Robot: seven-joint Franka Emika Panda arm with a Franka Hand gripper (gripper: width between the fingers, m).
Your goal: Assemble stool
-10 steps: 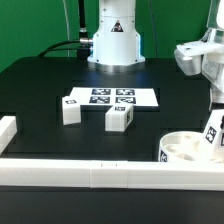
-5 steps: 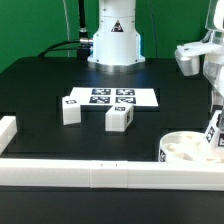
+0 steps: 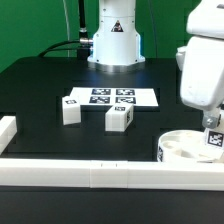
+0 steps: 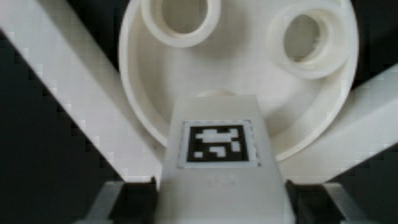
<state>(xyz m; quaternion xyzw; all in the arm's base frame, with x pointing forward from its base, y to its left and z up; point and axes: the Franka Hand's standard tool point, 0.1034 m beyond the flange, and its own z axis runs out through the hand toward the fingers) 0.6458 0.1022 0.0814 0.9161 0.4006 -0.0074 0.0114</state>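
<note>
1. Presently the end effector (image 3: 212,128) hangs low over the desk's (image 3: 40,90) front corner at the exterior view's right, under the arm's bulky white wrist (image 3: 205,65).
2. Its jaws are drawn narrow and closed on a held leg (image 3: 213,141), a short white block whose black-and-white tag faces the exterior camera.
3. From the wrist view, the end effector (image 4: 217,198) has that held leg (image 4: 217,140) filling the gap between its dark fingers (image 4: 128,203), with the tag turned toward the camera.
4. Beneath the block lies the seat (image 4: 214,75), a thick white disc showing two oval holes; whether the leg touches it I cannot tell.
5. Seen from outside, the seat (image 3: 180,148) rests on the desk in that same front corner, just behind the long white front bar (image 3: 100,175), and the held leg overlaps its rim on the exterior view's right.
6. A first loose leg (image 3: 70,108) lies near the desk's middle, toward the exterior view's left.
7. A second loose leg (image 3: 120,116) lies just beside it, toward the exterior view's right, the two apart.
8. Just behind both lies the marker board (image 3: 110,97), flat on the black surface, in front of the robot base (image 3: 113,40).
9. Another white bar (image 3: 8,130) edges the desk at the exterior view's left.
</note>
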